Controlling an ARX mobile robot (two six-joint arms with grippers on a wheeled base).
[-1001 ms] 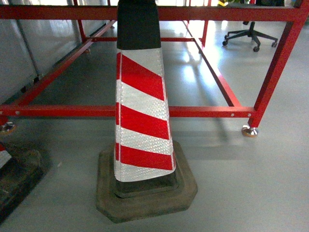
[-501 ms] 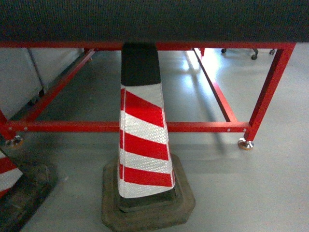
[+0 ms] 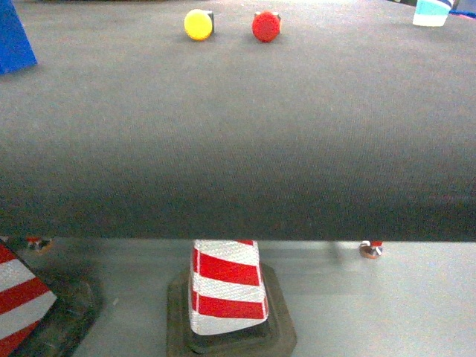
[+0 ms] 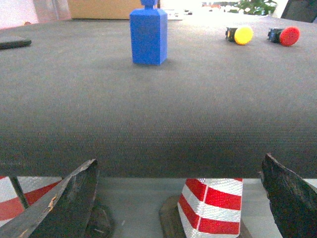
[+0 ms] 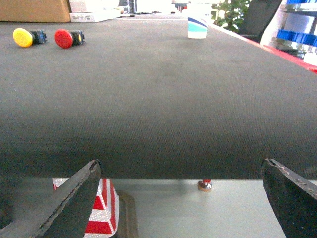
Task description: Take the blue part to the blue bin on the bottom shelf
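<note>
The blue part (image 4: 148, 34), a blue block with a narrow neck, stands upright on the dark cloth table (image 4: 158, 109), far ahead of my left gripper (image 4: 178, 198). It also shows at the far left edge of the head view as the blue part (image 3: 11, 37). My left gripper is open and empty, level with the table's front edge. My right gripper (image 5: 181, 198) is also open and empty at that edge. Blue shapes on a steel rack (image 5: 298, 34) show at the far right; I cannot tell whether they are the blue bin. The bottom shelf is out of view.
A yellow button (image 3: 198, 24) and a red button (image 3: 266, 26) lie at the table's back middle, with a paper cup (image 3: 433, 11) at the back right. A red-and-white traffic cone (image 3: 227, 290) stands on the floor under the front edge, and another cone (image 3: 18, 305) stands at the left.
The head view has risen from the red frame and cone under the table up to the tabletop, which now fills most of the picture.
</note>
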